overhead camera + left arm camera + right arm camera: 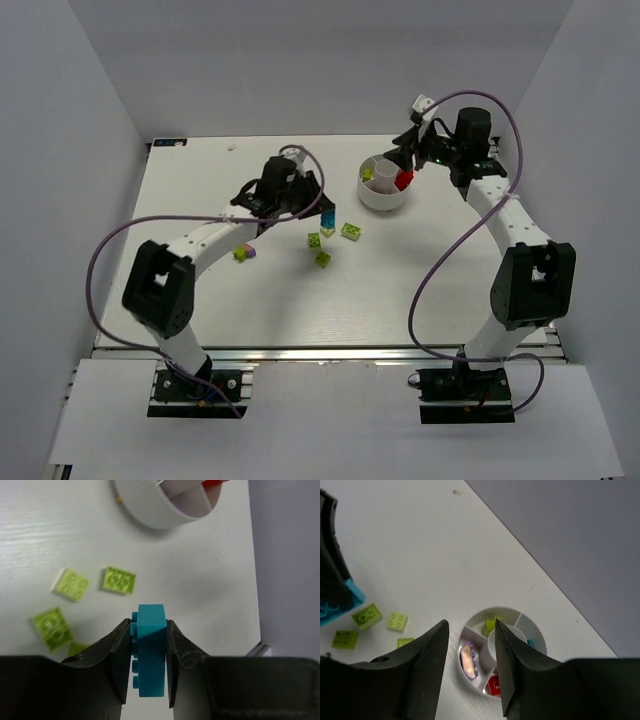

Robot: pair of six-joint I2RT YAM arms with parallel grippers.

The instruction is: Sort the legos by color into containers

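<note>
My left gripper (149, 625) is shut on a cyan lego (150, 650), held upright above the table; it also shows in the top view (327, 215). Four lime legos (119, 579) lie just beyond it, and they show in the top view (322, 245). The round white dish (384, 184) has wedge compartments holding a lime piece (491, 625), a purple piece (468, 659), a red piece (493, 684) and a small cyan piece (529, 642). My right gripper (471, 630) is open and empty, hovering above the dish (470, 630).
A lime and purple clump (244, 252) lies left of the loose lime bricks, under the left arm. The dish stands near the back right of the table. White walls enclose the table on three sides.
</note>
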